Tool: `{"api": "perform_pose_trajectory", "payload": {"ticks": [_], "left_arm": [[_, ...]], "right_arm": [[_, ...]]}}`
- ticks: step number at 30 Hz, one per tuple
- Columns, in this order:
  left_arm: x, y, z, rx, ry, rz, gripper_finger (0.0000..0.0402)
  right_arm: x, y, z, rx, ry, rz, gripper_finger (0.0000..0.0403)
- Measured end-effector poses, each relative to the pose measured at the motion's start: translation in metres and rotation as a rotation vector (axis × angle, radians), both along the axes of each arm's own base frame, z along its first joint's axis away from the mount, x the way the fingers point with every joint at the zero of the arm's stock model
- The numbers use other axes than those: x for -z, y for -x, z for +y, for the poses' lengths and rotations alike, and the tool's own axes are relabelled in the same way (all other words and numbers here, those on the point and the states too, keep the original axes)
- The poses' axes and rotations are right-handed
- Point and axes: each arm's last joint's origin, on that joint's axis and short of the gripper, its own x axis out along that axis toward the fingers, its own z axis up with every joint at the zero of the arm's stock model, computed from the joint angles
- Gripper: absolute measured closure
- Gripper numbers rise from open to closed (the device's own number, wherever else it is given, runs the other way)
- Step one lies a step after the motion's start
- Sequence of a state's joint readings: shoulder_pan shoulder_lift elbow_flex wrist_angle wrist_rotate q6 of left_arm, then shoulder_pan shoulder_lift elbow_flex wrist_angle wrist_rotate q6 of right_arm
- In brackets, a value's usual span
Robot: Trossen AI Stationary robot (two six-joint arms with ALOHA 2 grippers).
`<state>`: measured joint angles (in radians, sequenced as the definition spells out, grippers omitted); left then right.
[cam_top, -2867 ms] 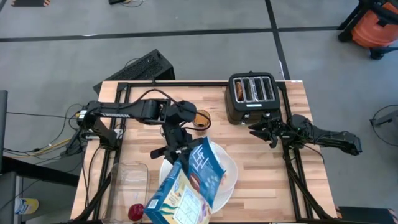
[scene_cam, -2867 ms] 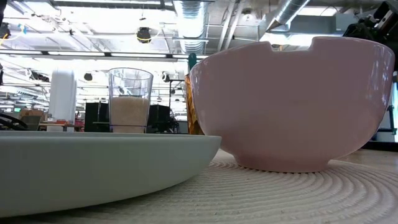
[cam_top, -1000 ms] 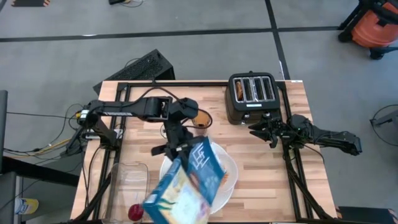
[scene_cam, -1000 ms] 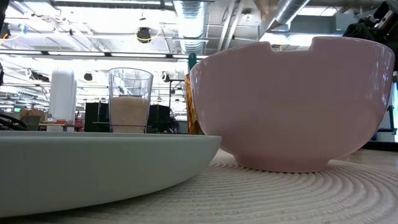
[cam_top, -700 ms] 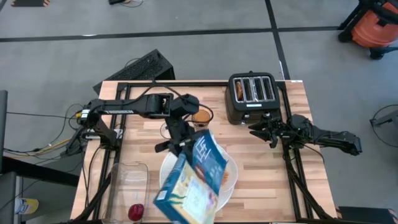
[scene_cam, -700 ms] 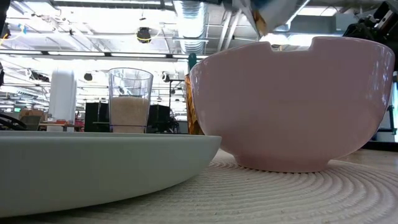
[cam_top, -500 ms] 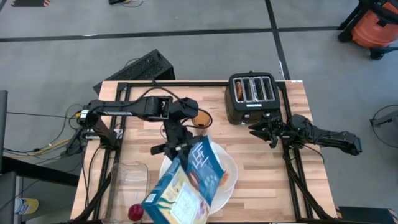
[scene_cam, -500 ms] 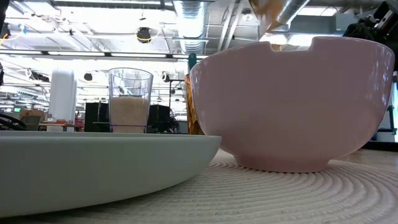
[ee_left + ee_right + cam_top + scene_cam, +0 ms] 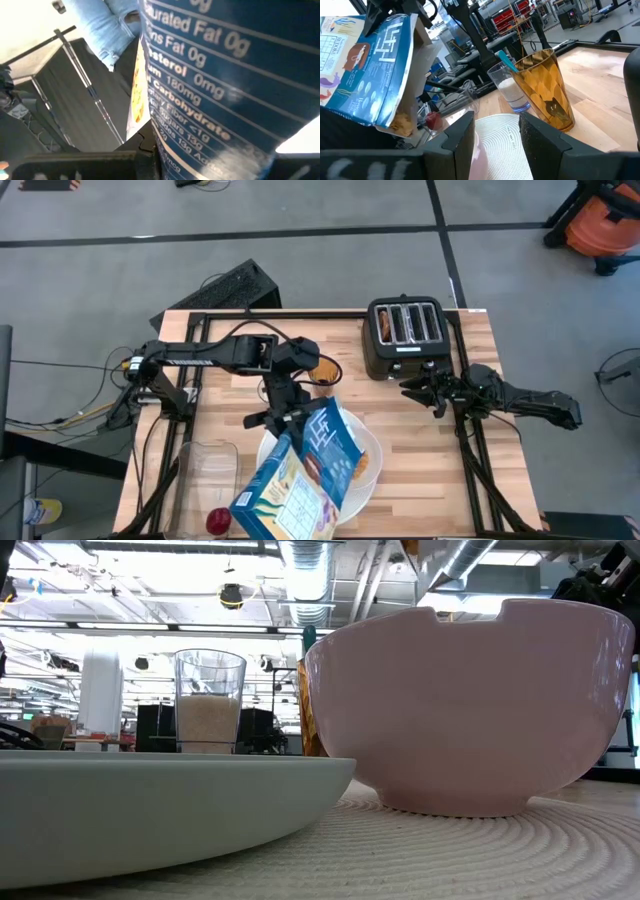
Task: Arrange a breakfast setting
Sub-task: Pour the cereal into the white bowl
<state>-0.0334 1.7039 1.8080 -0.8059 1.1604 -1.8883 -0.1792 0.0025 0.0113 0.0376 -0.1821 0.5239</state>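
The pale wooden slatted table (image 9: pixel 420 450) carries everything. Above its middle the left pincer (image 9: pixel 283 412) is clenched on the upper end of a blue cardboard cereal box (image 9: pixel 295 480), glossy and printed with puzzles and cartoon figures, which hangs steeply tilted over the large white round placemat (image 9: pixel 372 442); in the left wrist view its dark-blue nutrition panel (image 9: pixel 215 85) fills the frame. Orange cereal flakes (image 9: pixel 402 122) show at the box's open lower corner in the right wrist view. The box hides most of what lies on the placemat.

The black four-slot toaster (image 9: pixel 405 335) stands at the table's far edge, a browned piece in one slot. A clear rectangular plastic tub (image 9: pixel 208 472) sits at the near left, with a red apple (image 9: pixel 218 521) inside it. An amber translucent faceted tumbler (image 9: pixel 545 87) stands next to a clear glass (image 9: pixel 512 87) holding white grains and a blue handle.

The right pincer (image 9: pixel 415 392) hovers near the toaster's front, fingers (image 9: pixel 540 137) released and apart, grasping nothing.
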Motion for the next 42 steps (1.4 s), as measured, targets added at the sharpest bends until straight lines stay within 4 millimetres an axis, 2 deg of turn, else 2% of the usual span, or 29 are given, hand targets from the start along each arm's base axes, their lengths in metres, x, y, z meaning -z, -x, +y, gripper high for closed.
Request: {"api": "perform_pose_trajectory", "payload": {"ticks": [32, 37, 42], "left_arm": [[-0.001, 0.000, 0.005, 0.006, 0.019, -0.005, 0.0335], [-0.002, -0.001, 0.016, -0.014, 0.028, -0.005, 0.0335], [-0.001, -0.001, 0.016, -0.028, 0.009, -0.021, 0.0335]], "right_arm": [[0.000, 0.000, 0.000, 0.000, 0.000, 0.000, 0.0225], [0.000, 0.000, 0.000, 0.001, 0.000, 0.000, 0.0225], [0.000, 0.000, 0.000, 0.000, 0.000, 0.000, 0.0225]]}}
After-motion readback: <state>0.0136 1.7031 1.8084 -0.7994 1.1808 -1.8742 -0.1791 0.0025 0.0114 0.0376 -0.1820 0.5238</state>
